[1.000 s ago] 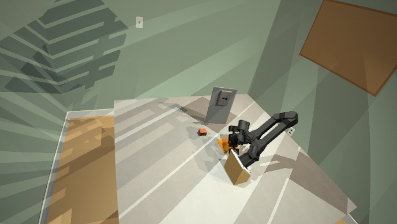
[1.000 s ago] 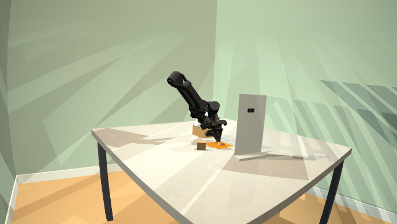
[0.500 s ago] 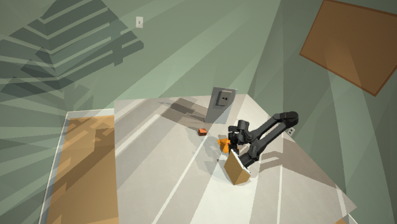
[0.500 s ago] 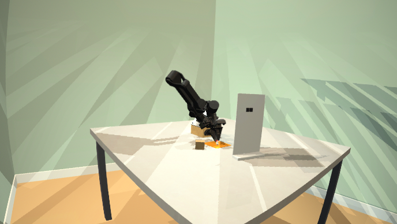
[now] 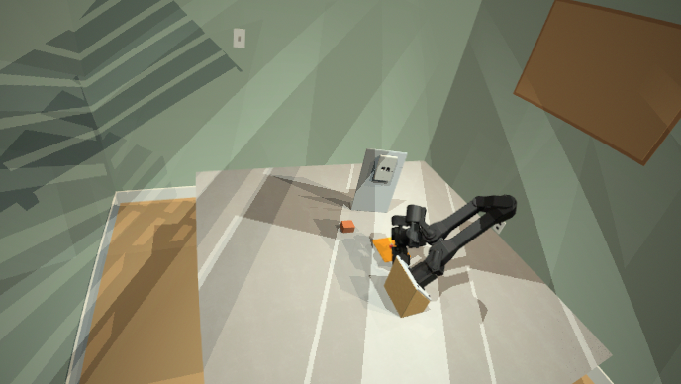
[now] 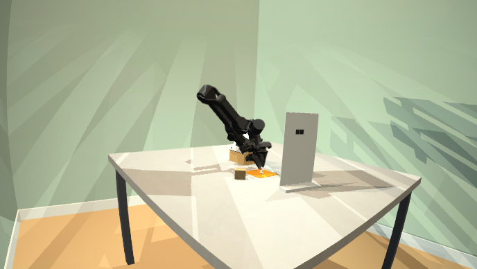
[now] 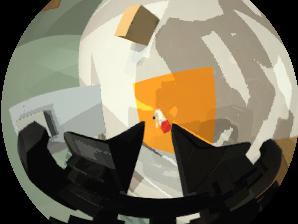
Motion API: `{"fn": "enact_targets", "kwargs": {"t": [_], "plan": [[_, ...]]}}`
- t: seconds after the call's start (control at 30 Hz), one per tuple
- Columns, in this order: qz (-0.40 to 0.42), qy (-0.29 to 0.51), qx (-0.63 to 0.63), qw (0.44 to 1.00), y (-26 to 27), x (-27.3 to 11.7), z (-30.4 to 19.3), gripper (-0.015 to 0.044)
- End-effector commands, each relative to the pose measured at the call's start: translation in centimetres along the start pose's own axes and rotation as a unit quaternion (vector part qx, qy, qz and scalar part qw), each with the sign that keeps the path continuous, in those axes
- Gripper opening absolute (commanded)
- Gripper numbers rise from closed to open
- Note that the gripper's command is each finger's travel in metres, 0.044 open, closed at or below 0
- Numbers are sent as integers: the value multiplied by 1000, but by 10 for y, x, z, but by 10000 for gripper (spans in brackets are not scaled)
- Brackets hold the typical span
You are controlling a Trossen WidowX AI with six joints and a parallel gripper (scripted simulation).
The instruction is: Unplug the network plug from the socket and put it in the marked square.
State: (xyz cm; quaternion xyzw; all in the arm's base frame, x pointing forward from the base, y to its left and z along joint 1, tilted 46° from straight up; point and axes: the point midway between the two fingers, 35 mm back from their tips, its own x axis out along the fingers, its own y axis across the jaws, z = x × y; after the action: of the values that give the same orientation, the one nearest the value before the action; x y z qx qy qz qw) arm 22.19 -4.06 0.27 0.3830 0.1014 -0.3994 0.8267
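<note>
The small white and red plug (image 7: pixel 161 119) (image 6: pixel 261 171) lies on the orange marked square (image 7: pixel 195 90) (image 6: pixel 253 173) (image 5: pixel 382 251), away from the socket. My gripper (image 7: pixel 158 125) is partly open, with a clear gap between its fingertips. The tips are just above the plug, and its red end shows close to the right fingertip in the wrist view. Whether they touch is too small to tell. The grey upright panel (image 5: pixel 368 193) (image 6: pixel 299 156) (image 7: pixel 82 107) carries the socket (image 5: pixel 386 169), which has no plug in it.
A small block (image 5: pixel 347 227) (image 6: pixel 240 174) (image 7: pixel 139 25) stands near the square, on the side away from the arm. A larger tan box (image 5: pixel 403 292) (image 6: pixel 237 157) stands close to the arm's lower part. The panel rises to one side of the hand.
</note>
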Motion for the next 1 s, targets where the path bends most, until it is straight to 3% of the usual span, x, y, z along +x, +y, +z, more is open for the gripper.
{"fn": "enact_targets", "kwargs": {"t": [0.0,0.97], "plan": [[2,-2,5,1000,2,-3,1,156],[2,-2,3,1000,1,-19,-1,156]]}}
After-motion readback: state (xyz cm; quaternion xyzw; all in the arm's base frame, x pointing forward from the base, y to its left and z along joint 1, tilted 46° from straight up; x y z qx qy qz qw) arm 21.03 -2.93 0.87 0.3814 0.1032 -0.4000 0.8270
